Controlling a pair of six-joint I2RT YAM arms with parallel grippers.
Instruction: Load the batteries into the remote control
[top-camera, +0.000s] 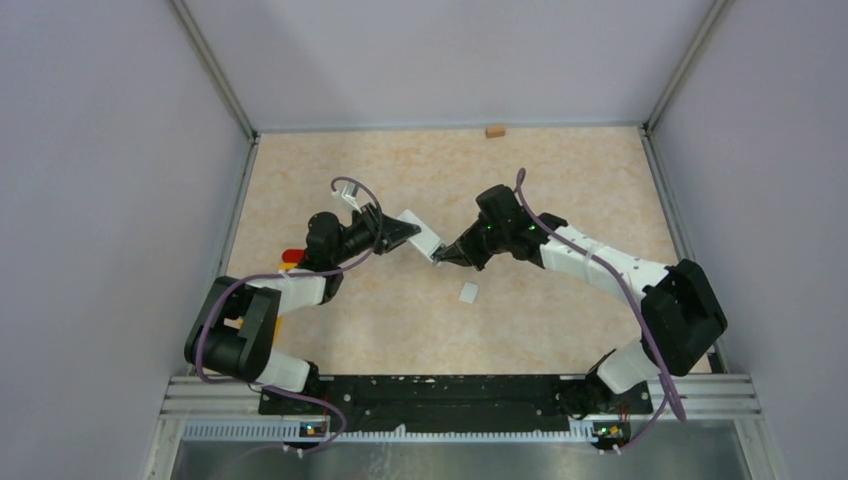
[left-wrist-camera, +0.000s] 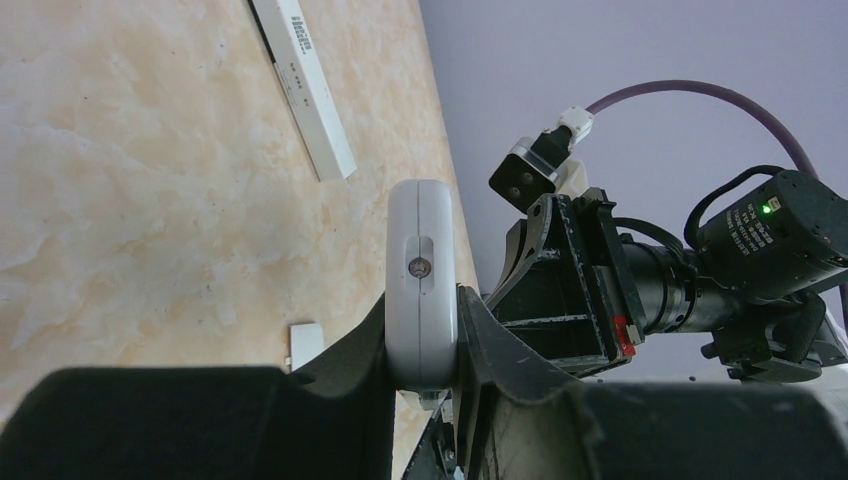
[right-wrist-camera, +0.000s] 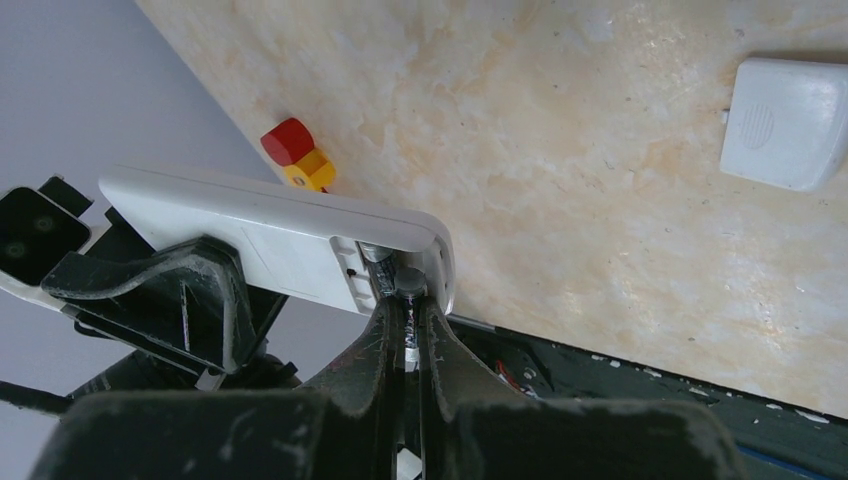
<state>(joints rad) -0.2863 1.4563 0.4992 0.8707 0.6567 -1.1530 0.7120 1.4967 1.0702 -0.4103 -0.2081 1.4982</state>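
My left gripper is shut on a white remote control and holds it above the table, edge-on in the left wrist view. My right gripper is shut on a thin dark battery, whose tip touches the open compartment at the end of the remote. The white battery cover lies on the table below the grippers; it also shows in the right wrist view and the left wrist view. Another battery already lies in the open compartment.
A red and yellow block lies by the left arm, also in the right wrist view. A small brown block sits at the far wall. A long white printed strip lies on the table near the wall.
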